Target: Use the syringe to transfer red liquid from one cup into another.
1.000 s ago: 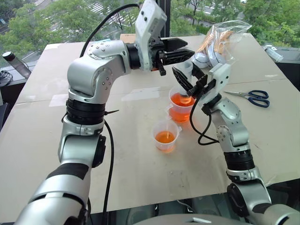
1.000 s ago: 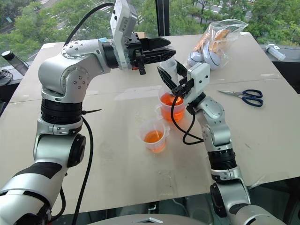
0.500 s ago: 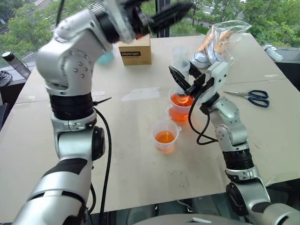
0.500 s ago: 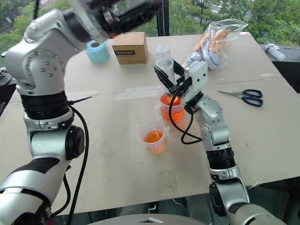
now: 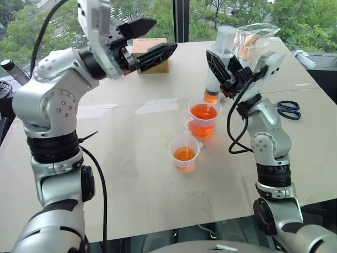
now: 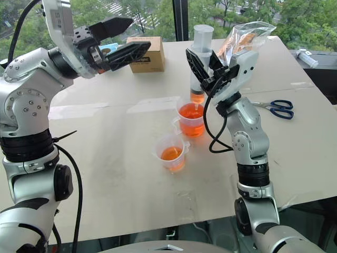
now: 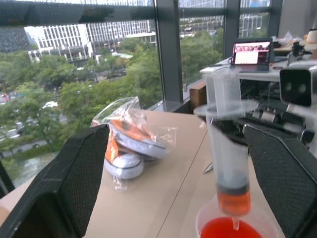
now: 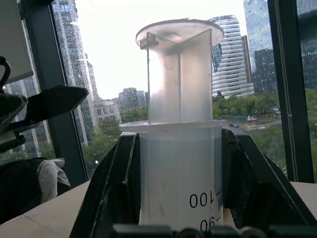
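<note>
My right gripper (image 5: 221, 69) is shut on the barrel of the syringe (image 5: 215, 71) and holds it upright. A little red liquid (image 7: 232, 203) fills the bottom of the barrel, and the thin tip hangs just over the larger cup (image 5: 203, 117), which holds more of the liquid. The smaller cup (image 5: 185, 153) stands nearer to me with a shallower orange-red layer. My left gripper (image 5: 165, 35) is open, raised off to the left of the syringe and pointing at it, holding nothing. In the right wrist view the black fingers (image 8: 120, 191) flank the barrel (image 8: 181, 168).
A cardboard box (image 5: 151, 54) stands at the back behind the left gripper. A plastic bag (image 5: 254, 41) with items lies at the back right. Blue-handled scissors (image 5: 287, 109) lie to the right of the right arm. A dark bottle (image 5: 13, 69) stands off the table's left edge.
My left gripper opened, left the plunger top and swung away to the left. My right gripper lifted the syringe, so its tip rose out of the larger cup.
</note>
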Motion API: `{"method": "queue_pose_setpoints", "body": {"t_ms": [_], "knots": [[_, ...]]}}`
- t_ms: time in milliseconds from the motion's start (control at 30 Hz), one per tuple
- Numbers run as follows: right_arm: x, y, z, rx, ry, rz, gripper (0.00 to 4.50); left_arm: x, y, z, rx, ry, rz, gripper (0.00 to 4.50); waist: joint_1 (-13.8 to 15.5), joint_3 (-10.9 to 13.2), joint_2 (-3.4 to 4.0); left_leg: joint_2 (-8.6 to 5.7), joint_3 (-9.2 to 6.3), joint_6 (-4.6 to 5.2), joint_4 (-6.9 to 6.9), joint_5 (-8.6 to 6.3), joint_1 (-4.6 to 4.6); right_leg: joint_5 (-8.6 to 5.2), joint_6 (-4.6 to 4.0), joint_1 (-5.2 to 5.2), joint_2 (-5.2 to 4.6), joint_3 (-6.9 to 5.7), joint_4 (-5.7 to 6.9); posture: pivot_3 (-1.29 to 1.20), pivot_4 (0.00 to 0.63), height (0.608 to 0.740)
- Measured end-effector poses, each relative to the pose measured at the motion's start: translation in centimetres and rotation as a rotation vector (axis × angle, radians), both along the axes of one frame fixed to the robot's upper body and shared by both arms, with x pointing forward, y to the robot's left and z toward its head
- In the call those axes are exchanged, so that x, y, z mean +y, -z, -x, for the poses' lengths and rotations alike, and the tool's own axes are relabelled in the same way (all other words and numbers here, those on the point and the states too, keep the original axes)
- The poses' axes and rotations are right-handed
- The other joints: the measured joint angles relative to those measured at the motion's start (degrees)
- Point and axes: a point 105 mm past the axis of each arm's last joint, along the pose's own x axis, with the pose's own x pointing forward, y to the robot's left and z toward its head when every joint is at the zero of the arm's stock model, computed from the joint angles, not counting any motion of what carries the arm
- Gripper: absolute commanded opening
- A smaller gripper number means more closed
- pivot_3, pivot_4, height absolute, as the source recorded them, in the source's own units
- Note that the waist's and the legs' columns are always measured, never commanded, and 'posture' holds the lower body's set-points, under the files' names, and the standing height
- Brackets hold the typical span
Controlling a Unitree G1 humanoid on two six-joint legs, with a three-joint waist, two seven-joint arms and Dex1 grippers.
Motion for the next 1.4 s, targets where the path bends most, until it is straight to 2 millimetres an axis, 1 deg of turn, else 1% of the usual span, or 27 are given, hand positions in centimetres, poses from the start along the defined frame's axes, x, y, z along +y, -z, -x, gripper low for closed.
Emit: {"method": "queue_pose_setpoints", "body": {"t_ms": [33,100,200,300,333,367,433,500,567,633,733,833,900,967,1033,1100,1267,1400], "knots": [[0.0,0.0,0.0,-0.001,0.0,0.002,1.59,0.3,0.5,-0.2,0.016,-0.015,-0.001,4.41,0.0,0.0,0.0,0.0,-0.01,0.0,0.0,0.0,-0.01,0.0,0.0,0.0,0.01,-0.01,0.01,0.0,0.15,0.74],[0.0,0.1,-0.1,0.002,-0.003,0.007,1.59,0.5,0.9,-0.4,0.02,-0.035,0.0,4.41,0.0,0.0,0.0,0.0,-0.01,0.0,0.0,0.0,-0.02,0.0,0.0,-0.01,0.0,0.0,0.01,0.0,0.15,0.74],[0.0,0.0,0.0,-0.006,-0.011,0.015,1.59,0.7,0.8,-0.5,0.004,-0.052,-0.001,4.41,0.0,0.0,0.0,-0.01,0.01,0.0,0.0,0.0,-0.02,0.0,0.0,-0.01,-0.01,0.01,0.0,0.0,0.15,0.74],[0.3,-0.9,0.3,-0.027,-0.061,0.003,1.59,0.7,0.7,-0.5,-0.008,-0.052,0.002,4.41,0.0,0.0,0.0,-0.01,0.0,0.0,0.0,0.0,-0.02,0.0,0.0,-0.03,0.0,0.01,0.03,0.0,0.15,0.74],[0.4,-1.3,0.7,-0.031,-0.1,-0.011,1.59,0.7,0.7,-0.5,-0.009,-0.052,0.003,4.41,0.0,0.0,0.0,0.0,0.0,0.0,-0.01,0.0,-0.02,0.0,0.0,-0.04,0.0,0.0,0.04,0.0,0.15,0.74],[0.8,-1.9,1.8,-0.049,-0.179,-0.028,1.59,0.8,0.7,-0.6,-0.008,-0.053,0.005,4.41,0.0,0.0,0.0,0.0,-0.01,0.0,-0.01,0.0,-0.02,0.0,0.0,-0.04,-0.01,-0.01,0.04,0.0,0.15,0.74],[1.1,-2.6,2.8,-0.067,-0.253,-0.041,1.59,0.9,0.8,-0.7,-0.005,-0.053,0.007,4.41,0.0,0.0,0.0,0.0,-0.01,0.01,-0.01,0.0,-0.03,0.0,0.0,-0.04,-0.02,0.0,0.04,0.0,0.15,0.74],[1.6,-3.0,4.1,-0.078,-0.342,-0.042,1.59,0.9,0.7,-0.7,-0.005,-0.048,0.01,4.41,0.0,0.0,0.0,0.0,-0.01,0.01,-0.01,-0.01,-0.03,0.0,0.0,-0.03,-0.02,0.0,0.04,0.0,0.15,0.74],[2.4,-3.0,5.5,-0.077,-0.437,-0.036,1.59,0.8,0.4,-0.7,-0.012,-0.032,0.012,4.41,0.0,0.0,-0.01,0.0,-0.02,0.01,-0.01,-0.01,-0.03,0.0,0.0,-0.03,-0.02,-0.01,0.04,0.0,0.15,0.74],[3.4,-1.9,6.9,-0.051,-0.549,-0.001,1.59,0.5,0.0,-0.3,-0.018,0.003,0.016,4.41,0.0,0.0,-0.01,0.0,-0.02,0.02,-0.01,-0.01,-0.03,0.0,0.0,-0.03,-0.02,-0.01,0.04,0.0,0.15,0.74],[4.3,0.5,8.2,0.012,-0.668,0.046,1.59,0.0,-0.1,0.2,-0.006,0.071,0.024,4.41,0.0,0.0,-0.02,0.0,-0.01,0.02,0.0,-0.01,-0.04,0.0,0.0,-0.02,-0.02,0.0,0.02,0.0,0.15,0.74],[4.9,2.1,8.8,0.04,-0.73,0.063,1.59,-0.5,-0.6,1.2,0.009,0.159,0.047,4.41,0.0,0.0,-0.02,0.0,-0.01,0.02,0.0,-0.01,-0.03,0.0,0.0,-0.03,0.0,0.01,0.02,0.0,0.15,0.74],[4.9,3.1,8.7,0.04,-0.734,0.075,1.59,-0.7,-0.9,1.8,0.019,0.206,0.059,4.41,0.0,0.0,-0.04,0.0,-0.01,0.02,0.0,-0.01,-0.03,0.0,0.0,-0.03,0.0,0.01,0.02,0.0,0.15,0.74],[5.2,4.1,8.7,0.031,-0.74,0.116,1.59,-1.2,-1.0,2.9,0.033,0.28,0.062,4.41,-0.1,0.0,-0.04,0.0,-0.01,0.02,0.01,-0.01,-0.03,0.0,0.0,-0.03,0.0,0.01,0.0,0.0,0.15,0.74],[5.6,4.4,8.7,0.015,-0.741,0.135,1.59,-1.6,-1.2,3.9,0.035,0.343,0.061,4.41,-0.1,0.0,-0.04,0.01,-0.02,0.02,0.01,-0.01,-0.02,0.0,0.0,-0.03,0.0,0.01,0.01,0.0,0.15,0.74],[6.0,4.3,8.7,-0.011,-0.737,0.144,1.59,-1.9,-1.3,4.5,0.043,0.383,0.061,4.41,-0.1,0.0,-0.04,0.01,-0.04,0.02,0.01,-0.01,-0.02,0.0,0.0,-0.03,0.0,0.0,0.03,0.0,0.15,0.74],[6.5,4.4,8.2,-0.027,-0.718,0.142,1.59,-2.5,-1.1,5.0,0.069,0.438,0.048,4.41,0.0,0.0,-0.05,0.0,-0.03,0.02,0.03,-0.01,-0.01,0.0,0.0,-0.03,0.01,0.0,0.03,0.0,0.15,0.74],[6.7,4.6,7.9,-0.036,-0.7,0.155,1.59,-3.5,-0.3,5.1,0.105,0.482,0.014,4.41,0.1,0.0,-0.05,-0.01,-0.03,0.01,0.03,-0.01,-0.02,0.0,0.0,-0.02,0.01,0.0,0.02,0.0,0.15,0.74]]}}
